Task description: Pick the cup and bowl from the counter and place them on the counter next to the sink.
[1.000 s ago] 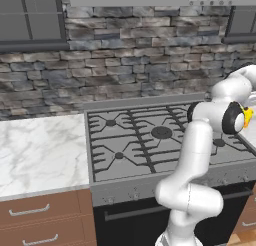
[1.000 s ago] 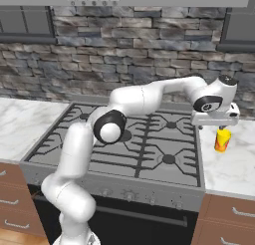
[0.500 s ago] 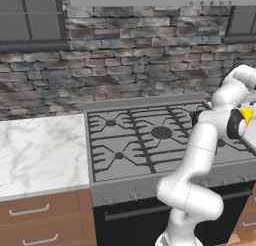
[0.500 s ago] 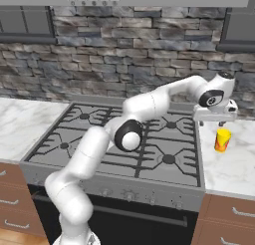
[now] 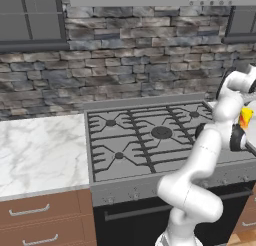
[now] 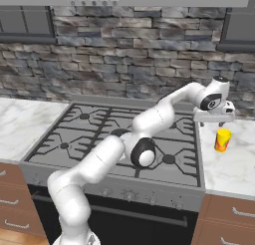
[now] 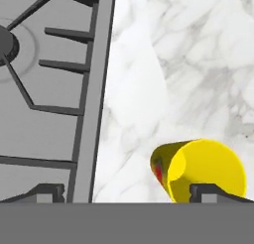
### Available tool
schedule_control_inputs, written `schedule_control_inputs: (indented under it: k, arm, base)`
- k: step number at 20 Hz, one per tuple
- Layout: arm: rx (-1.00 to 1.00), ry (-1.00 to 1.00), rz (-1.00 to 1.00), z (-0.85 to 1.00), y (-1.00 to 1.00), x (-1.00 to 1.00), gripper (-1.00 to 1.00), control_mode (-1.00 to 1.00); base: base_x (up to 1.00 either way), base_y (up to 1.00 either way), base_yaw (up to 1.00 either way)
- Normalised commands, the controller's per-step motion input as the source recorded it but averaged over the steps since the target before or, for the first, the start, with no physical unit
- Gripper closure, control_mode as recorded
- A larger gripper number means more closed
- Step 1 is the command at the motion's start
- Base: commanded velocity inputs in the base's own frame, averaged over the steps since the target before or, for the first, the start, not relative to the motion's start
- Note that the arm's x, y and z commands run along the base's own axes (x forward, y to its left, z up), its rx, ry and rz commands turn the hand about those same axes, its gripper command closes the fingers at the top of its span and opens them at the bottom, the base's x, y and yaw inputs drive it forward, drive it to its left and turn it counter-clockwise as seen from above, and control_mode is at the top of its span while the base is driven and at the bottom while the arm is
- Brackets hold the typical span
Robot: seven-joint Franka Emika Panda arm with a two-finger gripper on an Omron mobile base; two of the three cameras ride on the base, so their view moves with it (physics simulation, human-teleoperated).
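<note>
Gripper [image 6: 217, 120]: jaws spread as wide as they go, nothing between them. In the hand view the two dark fingertips [image 7: 47, 192] stand far apart at the bottom edge, one over the stove [image 6: 124, 139] rim, the other in front of the cup [image 7: 201, 171].

Cup: one, yellow, with a red mark low on its side. It stands upright on the counter [image 6: 234, 159], just right of the stove edge, below and slightly forward of the gripper. No contact between cup and fingers can be seen. In the left base view the cup [image 5: 245, 116] shows partly behind the arm's elbow.

Counter: two marble sections, one on each side of the stove; the cup is on the right-hand one.

Stove: one grey gas top with black grates, between the two counter sections.

Arm: one. It rises from the base in front of the stove, leans over the burners and stretches far to the right, elbow low over the front grates. The hand hangs at the stove's right rear corner, pointing down at the counter.
</note>
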Motion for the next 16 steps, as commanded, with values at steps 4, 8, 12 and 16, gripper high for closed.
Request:
schedule_control_inputs:
  k: [4, 8, 12, 16]
  arm:
    - [0.00, 0.11, -0.08, -0.04, -0.33, 0.32, -1.00, -1.00]
    - [0.00, 0.14, -0.09, 0.00, -0.32, 0.31, -1.00, -1.00]
    - [0.00, 0.13, -0.05, 0.02, -0.32, 0.30, -1.00, -1.00]
    - [0.02, 0.06, 0.00, 0.07, -0.37, 0.14, -1.00, -1.00]
  base:
    - [0.00, 0.00, 0.00]
    - [0.00, 0.00, 0.00]
    - [0.00, 0.00, 0.00]
    - [0.00, 0.00, 0.00]
